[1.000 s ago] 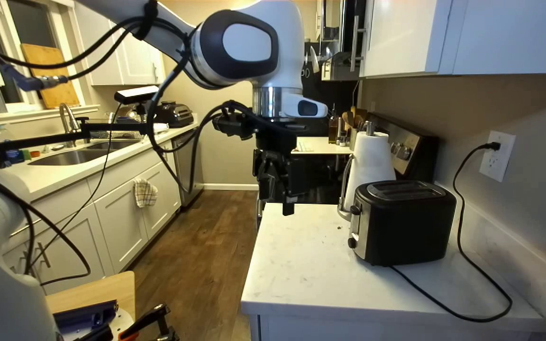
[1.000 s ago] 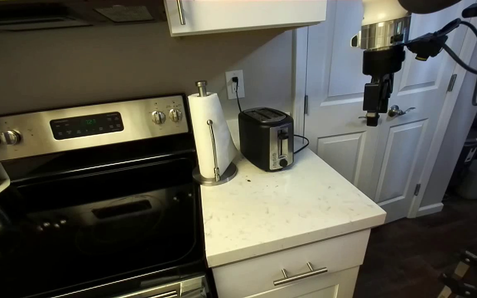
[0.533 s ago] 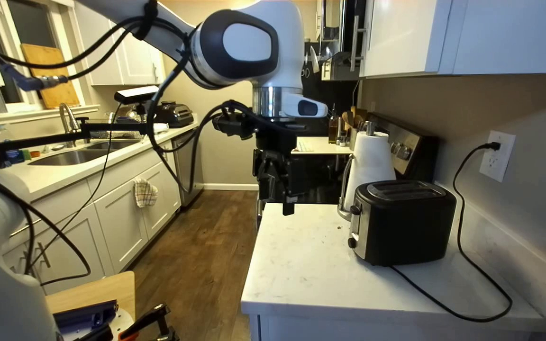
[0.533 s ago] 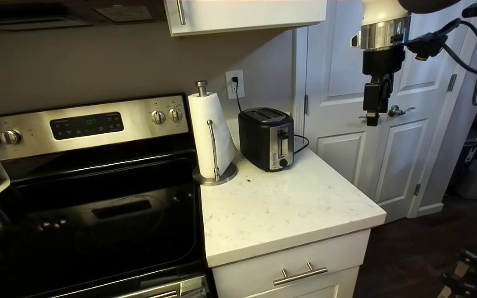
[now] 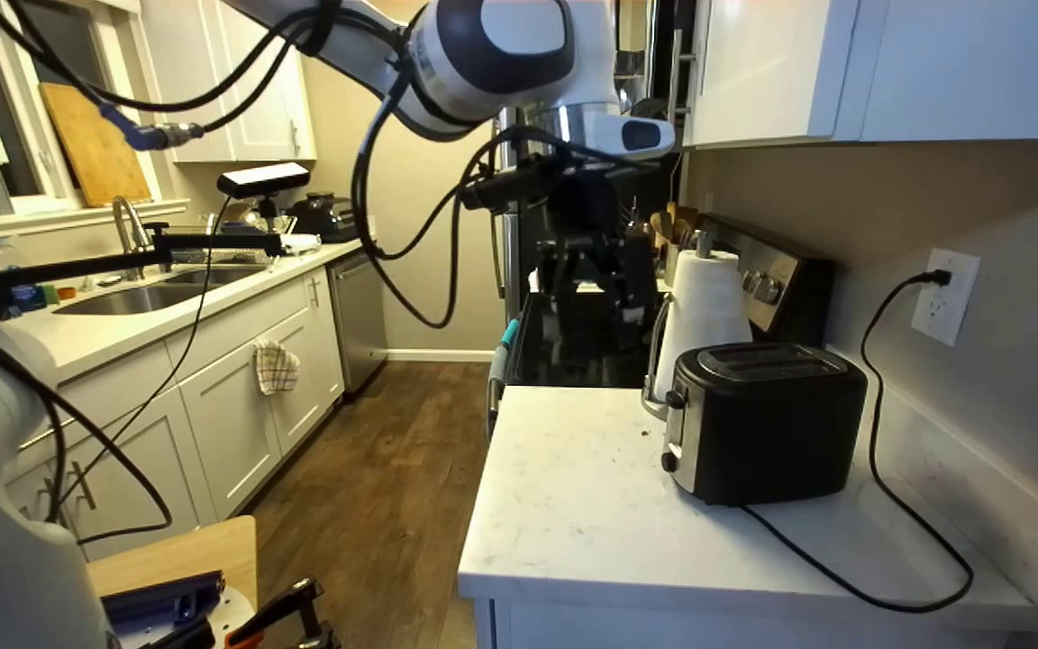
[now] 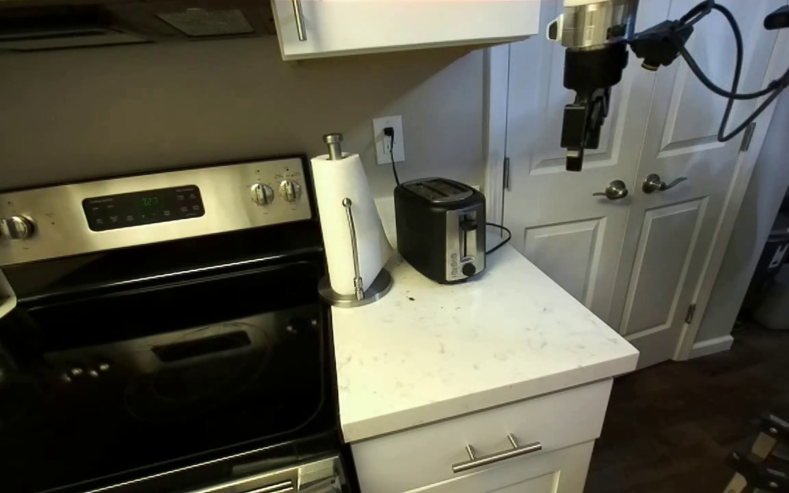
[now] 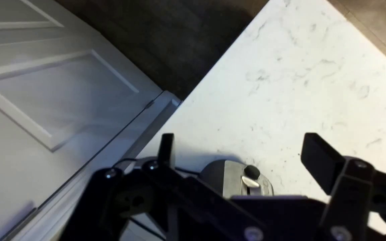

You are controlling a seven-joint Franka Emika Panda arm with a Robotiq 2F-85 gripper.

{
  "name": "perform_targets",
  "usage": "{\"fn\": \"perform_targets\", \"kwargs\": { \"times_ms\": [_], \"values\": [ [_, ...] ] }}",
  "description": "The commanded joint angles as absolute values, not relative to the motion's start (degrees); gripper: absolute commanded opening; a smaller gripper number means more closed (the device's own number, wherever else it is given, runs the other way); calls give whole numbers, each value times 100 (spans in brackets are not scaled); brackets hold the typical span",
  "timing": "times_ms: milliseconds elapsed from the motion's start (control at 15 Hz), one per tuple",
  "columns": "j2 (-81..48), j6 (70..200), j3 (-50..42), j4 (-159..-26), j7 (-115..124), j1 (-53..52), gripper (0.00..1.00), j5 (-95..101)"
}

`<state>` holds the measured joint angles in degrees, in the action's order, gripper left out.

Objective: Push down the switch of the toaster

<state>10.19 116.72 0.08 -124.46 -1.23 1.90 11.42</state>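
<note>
The black and silver toaster [image 5: 771, 433] stands upright on the white counter; it shows in both exterior views [image 6: 432, 229]. Its black switch lever [image 6: 468, 222] is at the top of the front slot, also seen at the toaster's front edge [image 5: 675, 399]. A round dial [image 6: 468, 269] is below it. In the wrist view the toaster front [image 7: 233, 177] and dial [image 7: 252, 172] show between the fingers; the lever is hidden behind the gripper body. My gripper [image 5: 598, 302] is open and empty, in the air above toaster height and apart from it, also in an exterior view [image 6: 576, 154] and the wrist view [image 7: 241, 147].
A paper towel roll on a stand [image 6: 350, 226] is right beside the toaster. The black stove [image 6: 161, 363] adjoins the counter [image 6: 483, 356]. A wall cabinet [image 5: 960, 72] hangs above. The toaster's cord [image 5: 879, 469] runs to the wall outlet [image 5: 945, 297].
My gripper has moved up and sideways: to the right in one exterior view, to the left in another. It held still between the two earlier moments. The toaster and its lever have not moved.
</note>
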Motion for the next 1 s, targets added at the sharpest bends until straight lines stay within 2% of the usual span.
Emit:
{"fn": "perform_targets", "kwargs": {
  "times_ms": [0, 533, 667, 933],
  "values": [
    [468, 11839, 10, -11712, -423, 145, 67, 1434],
    [71, 12639, 213, -11566, -114, -171, 13, 1480],
    [33, 12882, 248, -11605, -41, -218, 2, 1545],
    [44, 13116, 264, -11682, -16, -273, 0, 1693]
  ]
}}
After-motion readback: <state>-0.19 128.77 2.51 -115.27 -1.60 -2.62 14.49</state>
